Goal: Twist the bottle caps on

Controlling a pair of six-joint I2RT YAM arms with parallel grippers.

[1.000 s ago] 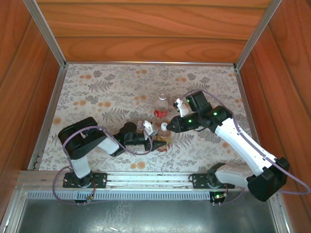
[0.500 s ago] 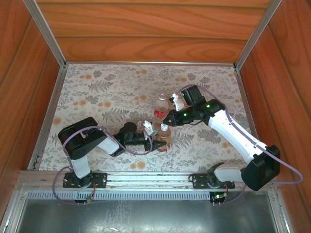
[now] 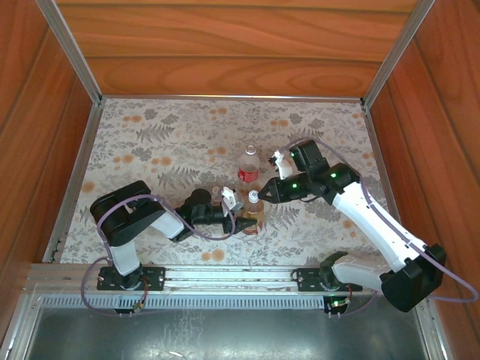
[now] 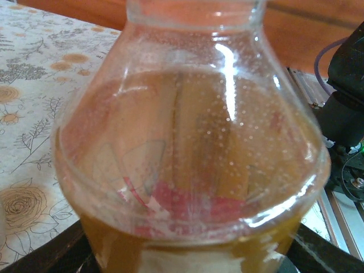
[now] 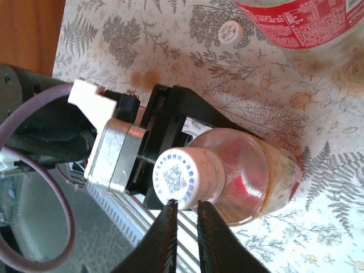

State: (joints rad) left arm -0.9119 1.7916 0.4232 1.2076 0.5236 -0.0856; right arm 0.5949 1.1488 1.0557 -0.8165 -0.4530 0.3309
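My right claw (image 5: 183,223) nearly clenched, grasping nothing, tips just under white cap (image 5: 183,177) | cap sits on amber bottle (image 5: 250,179), grasped by my left claw (image 3: 241,223) | cap light, smooth, likely slippery: pinch its rim squarely.

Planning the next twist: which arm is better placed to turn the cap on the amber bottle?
Probably the right: its hand sits at the cap, while the left hand grips the amber bottle.
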